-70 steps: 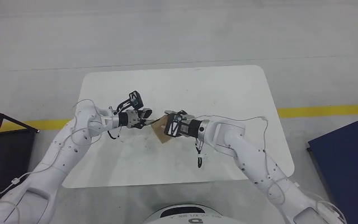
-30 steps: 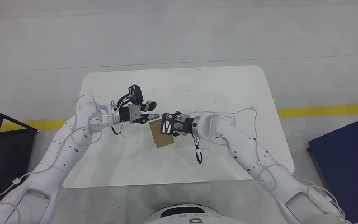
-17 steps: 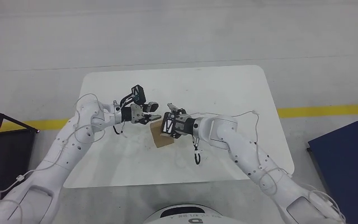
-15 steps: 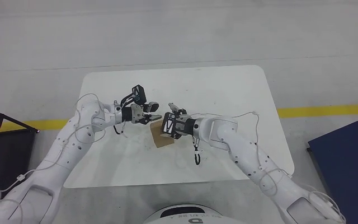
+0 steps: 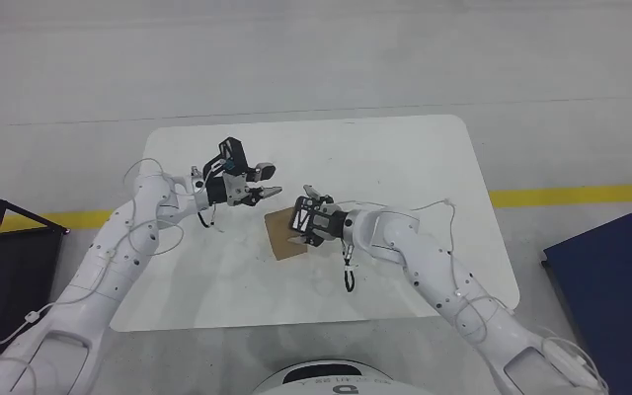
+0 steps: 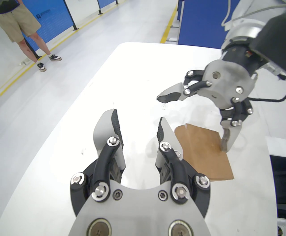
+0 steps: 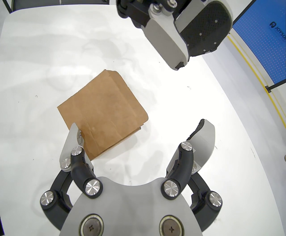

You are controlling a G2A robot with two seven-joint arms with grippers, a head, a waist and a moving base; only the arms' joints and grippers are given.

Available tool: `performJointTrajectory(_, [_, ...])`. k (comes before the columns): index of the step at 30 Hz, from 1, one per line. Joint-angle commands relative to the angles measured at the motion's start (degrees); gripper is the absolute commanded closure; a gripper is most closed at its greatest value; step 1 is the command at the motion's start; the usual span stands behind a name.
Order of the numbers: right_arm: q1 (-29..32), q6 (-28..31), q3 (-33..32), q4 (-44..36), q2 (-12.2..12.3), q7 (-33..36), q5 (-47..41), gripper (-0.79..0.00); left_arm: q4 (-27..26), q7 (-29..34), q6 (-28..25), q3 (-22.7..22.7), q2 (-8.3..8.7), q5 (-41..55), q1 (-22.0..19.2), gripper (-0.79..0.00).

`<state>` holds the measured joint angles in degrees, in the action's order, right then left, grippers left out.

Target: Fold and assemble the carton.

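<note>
The carton (image 5: 284,233) is a flat, folded piece of brown cardboard lying on the white table (image 5: 395,158) near its middle. In the right wrist view the carton (image 7: 105,111) lies ahead of my right gripper (image 7: 138,129), which is open wide, with one fingertip (image 7: 74,134) over the carton's near corner. My left gripper (image 6: 137,120) is open and holds nothing, hovering above the table with the carton (image 6: 201,152) off to one side of it. In the top view the left gripper (image 5: 265,195) sits just beyond the carton and the right gripper (image 5: 304,212) beside it.
A black cable loop (image 5: 348,276) hangs from the right forearm over the table. Bare table surface lies on all sides of the carton. Blue panels (image 6: 201,20) stand beyond the table's far end in the left wrist view.
Earlier both grippers met at the raised carton. The carton came down flat onto the table, the right gripper opened over it, and the left gripper drew back away from it.
</note>
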<state>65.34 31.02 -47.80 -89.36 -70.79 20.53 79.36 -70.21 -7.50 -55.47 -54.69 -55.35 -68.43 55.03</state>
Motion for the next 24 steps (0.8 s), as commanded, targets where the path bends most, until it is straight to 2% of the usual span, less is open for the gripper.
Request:
performJointTrajectory(1, [-0.15,-0.04,-0.01,0.10,-0.05,0.01,-0.10,-0.785,0.45,0.84,-1.03,0.60,-0.14,-0.11,0.01,-0.385])
performJointTrajectory(10, [0.10,-0.62,-0.06,0.00,-0.18,-0.37,-0.01,-0.776,2.15,6.59,-2.53,3.75,-1.07,3.32,-1.08,-0.382])
performJointTrajectory(21, [3.45,-1.95,-0.85,-4.12,0.16,-3.89,0.46,-0.785,2.73,7.64,-2.53,4.59,-1.23,4.76,-2.10,-0.379])
performJointTrajectory(24, [4.72,-1.37,-0.21,-5.31,0.49,-2.48,4.17,-0.785,2.77,7.67,-2.53,4.69,-1.22,4.86,-2.20,-0.379])
